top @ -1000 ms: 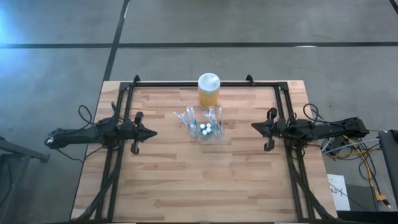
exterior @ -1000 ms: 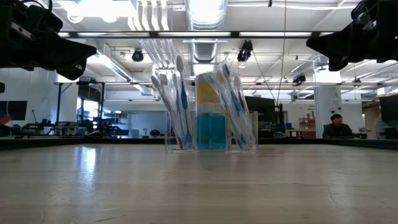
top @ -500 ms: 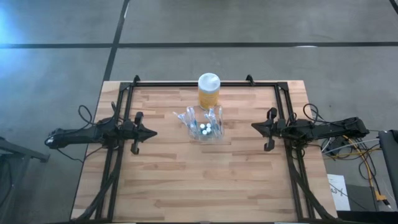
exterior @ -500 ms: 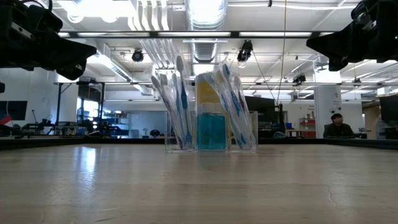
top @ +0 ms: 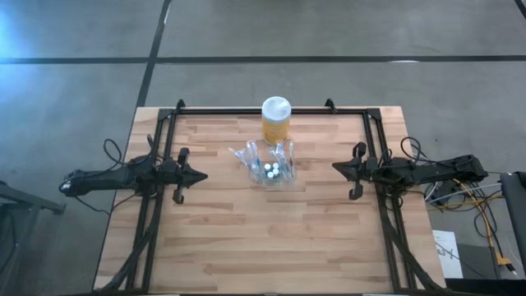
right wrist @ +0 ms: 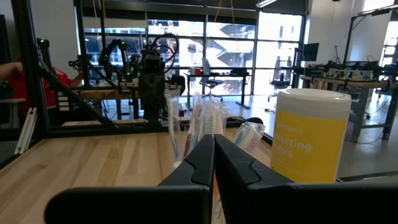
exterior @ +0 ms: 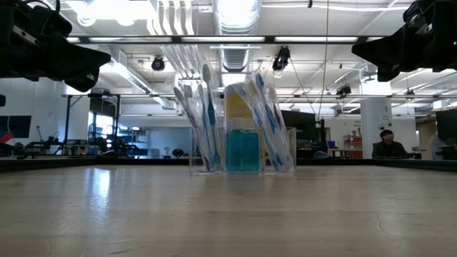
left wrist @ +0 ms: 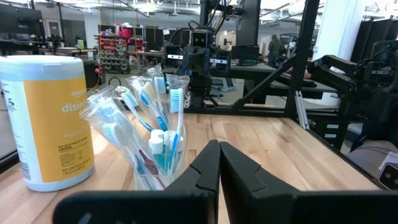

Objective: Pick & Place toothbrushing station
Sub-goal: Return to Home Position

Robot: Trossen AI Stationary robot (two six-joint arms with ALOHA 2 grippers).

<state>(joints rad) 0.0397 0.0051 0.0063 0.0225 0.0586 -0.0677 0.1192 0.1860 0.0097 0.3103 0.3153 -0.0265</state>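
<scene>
Plainly nothing has moved: the left pincer (top: pixel 201 174) and right pincer (top: pixel 335 168) stay closed and empty at the bench (top: pixel 246 238) sides, while the station (top: pixel 269 168), holding brushes (left wrist: pixel 176 118), stands mid-bench beside the jar (top: pixel 276 120), so the job looks finished.

Your low view has the toothbrushing station (exterior: pixel 282 153) hiding most of the yellow jar (exterior: pixel 239 100). In the wrist views the left pincer (left wrist: pixel 219 152) and right pincer (right wrist: pixel 214 146) cover the station's base.

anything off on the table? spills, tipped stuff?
Nothing stands out. Organizer upright mid-table, toothbrushes in it; jar upright beside it, lid on. Left gripper and right gripper shut, apart from both.
</scene>
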